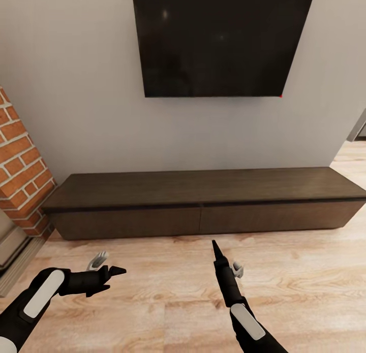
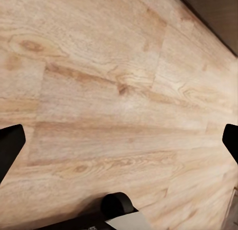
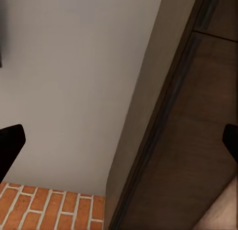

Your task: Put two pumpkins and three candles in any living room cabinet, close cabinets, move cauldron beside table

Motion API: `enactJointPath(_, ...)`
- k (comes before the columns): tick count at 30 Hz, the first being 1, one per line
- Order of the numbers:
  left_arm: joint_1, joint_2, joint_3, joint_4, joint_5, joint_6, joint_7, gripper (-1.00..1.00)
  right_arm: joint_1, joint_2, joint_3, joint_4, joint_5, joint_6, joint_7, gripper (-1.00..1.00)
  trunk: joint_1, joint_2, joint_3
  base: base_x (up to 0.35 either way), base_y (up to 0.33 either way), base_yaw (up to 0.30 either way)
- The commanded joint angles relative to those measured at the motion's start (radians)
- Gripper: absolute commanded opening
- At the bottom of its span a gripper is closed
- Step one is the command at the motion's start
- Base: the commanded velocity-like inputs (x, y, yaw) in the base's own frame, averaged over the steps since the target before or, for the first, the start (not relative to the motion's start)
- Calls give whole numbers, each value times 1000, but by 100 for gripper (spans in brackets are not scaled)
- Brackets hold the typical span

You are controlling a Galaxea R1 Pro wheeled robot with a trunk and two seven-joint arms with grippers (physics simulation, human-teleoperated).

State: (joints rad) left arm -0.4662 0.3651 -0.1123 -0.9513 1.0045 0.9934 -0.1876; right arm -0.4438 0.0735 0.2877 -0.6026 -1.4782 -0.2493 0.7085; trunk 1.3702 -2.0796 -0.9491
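The left gripper (image 1: 107,265) is held low over the wooden floor (image 1: 168,287), its fingers spread wide with nothing between them; in the left wrist view the two dark fingertips (image 2: 10,150) sit at opposite edges with only floorboards in the gap. The right gripper (image 1: 226,256) is raised and pointed forward toward the cabinet (image 1: 203,200); its jaws are likewise wide apart and empty, as the right wrist view shows, where one fingertip (image 3: 11,145) lies at each side and the cabinet's dark top and front (image 3: 193,141) are seen between them against the pale wall (image 3: 74,81). The empty, open grippers suggest that nothing is being carried at this moment and that the right arm is being lined up with the cabinet front, probably to pull a drawer open or to check that it is shut. The cabinet stands against the wall directly ahead, near but apart from both grippers, with its two flat fronts flush and apparently closed and nothing resting on its top. Above it a dark television (image 1: 221,38) is mounted on the wall, and a brick column (image 1: 20,160) adjoins the cabinet's left end. No pumpkins, candles, cauldron or low table can be made out here, so their whereabouts cannot be told, and how much of the task is done cannot be judged.
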Motion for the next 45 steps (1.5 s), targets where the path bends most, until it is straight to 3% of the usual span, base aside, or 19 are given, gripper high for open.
enactJointPath(1,0,1,-2,0,-9,1,-11,100,-1,-2,6,1,-12,-5,5,100,4,-8,-4,0,0,0)
enactJointPath(9,0,1,-4,0,-9,1,-33,100,-1,-1,8,-1,-15,3,39,100,34,-64,-29,0,0,0)
enactJointPath(16,1,2,-5,0,-9,2,-51,100,-1,-2,7,0,-55,89,124,100,61,-113,-51,0,0,0)
enactJointPath(22,1,3,-6,1,-9,2,-89,100,-1,0,7,0,-68,106,131,100,84,-155,-70,0,0,0)
enactJointPath(36,5,4,-6,2,-7,2,-102,100,-1,2,10,0,-71,108,130,100,138,-253,-114,0,0,0)
enactJointPath(41,6,14,-4,1,1,2,-228,100,-1,2,11,1,-71,110,121,100,157,-288,-129,0,0,0)
enactJointPath(45,6,29,-6,0,3,2,-285,100,-1,2,10,2,-71,112,116,100,172,-316,-142,0,0,0)
